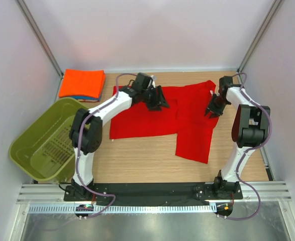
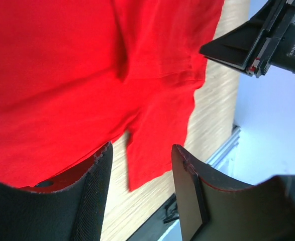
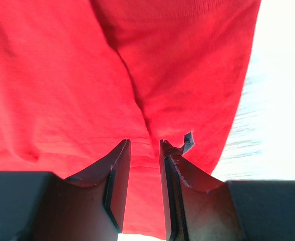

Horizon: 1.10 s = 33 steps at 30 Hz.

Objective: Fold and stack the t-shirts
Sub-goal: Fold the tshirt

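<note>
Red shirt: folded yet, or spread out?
Mostly spread. The red shirt lies flat across the table in a loose L shape, with some overlap near its middle, not a compact fold.

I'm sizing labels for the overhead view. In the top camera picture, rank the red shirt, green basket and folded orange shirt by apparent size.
Largest: the red shirt, spread flat.
Next: the green basket, close behind. It stands taller, so nearer the camera, which leaves this gap unsure.
Smallest: the folded orange shirt, clearly.
</note>
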Motion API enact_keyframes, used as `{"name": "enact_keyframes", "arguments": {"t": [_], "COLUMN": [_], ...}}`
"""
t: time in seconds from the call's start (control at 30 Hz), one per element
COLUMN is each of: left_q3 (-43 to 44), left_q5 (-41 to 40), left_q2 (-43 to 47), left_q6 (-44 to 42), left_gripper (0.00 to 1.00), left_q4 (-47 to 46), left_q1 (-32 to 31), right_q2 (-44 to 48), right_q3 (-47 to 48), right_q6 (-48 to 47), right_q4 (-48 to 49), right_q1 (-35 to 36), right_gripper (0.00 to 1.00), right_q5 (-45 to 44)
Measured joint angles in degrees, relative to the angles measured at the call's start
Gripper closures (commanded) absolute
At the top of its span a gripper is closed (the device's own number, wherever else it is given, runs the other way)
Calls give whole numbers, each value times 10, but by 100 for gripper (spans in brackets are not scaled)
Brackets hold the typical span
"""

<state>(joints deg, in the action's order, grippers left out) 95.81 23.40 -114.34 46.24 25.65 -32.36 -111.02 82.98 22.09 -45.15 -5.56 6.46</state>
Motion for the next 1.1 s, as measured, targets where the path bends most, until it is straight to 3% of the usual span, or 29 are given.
{"name": "enact_keyframes", "arguments": {"t": [0.3,0.67,0.77,0.9,1.1], "left_q3": [40,76,77,77,77], "left_q5": [23,28,28,28,28], "left_q2": [-144,-190,-197,-203,-203], "left_q6": [56,80,87,91,92], "left_gripper": [47,46,47,47,47], "left_q4": [-92,-141,-147,-147,-147], "left_q1": [-44,-49,-51,-54,-59], "right_q2": [0,-1,-2,-2,2], "right_q3": [-26,-57,-68,-77,-77], "right_q6": [-3,-7,-7,-8,-6], "right_q4": [36,55,64,65,63], "right_q1": [-1,-2,-2,-2,-2], "right_gripper": [64,65,73,99,99], "right_q5": [25,33,33,31,31]}}
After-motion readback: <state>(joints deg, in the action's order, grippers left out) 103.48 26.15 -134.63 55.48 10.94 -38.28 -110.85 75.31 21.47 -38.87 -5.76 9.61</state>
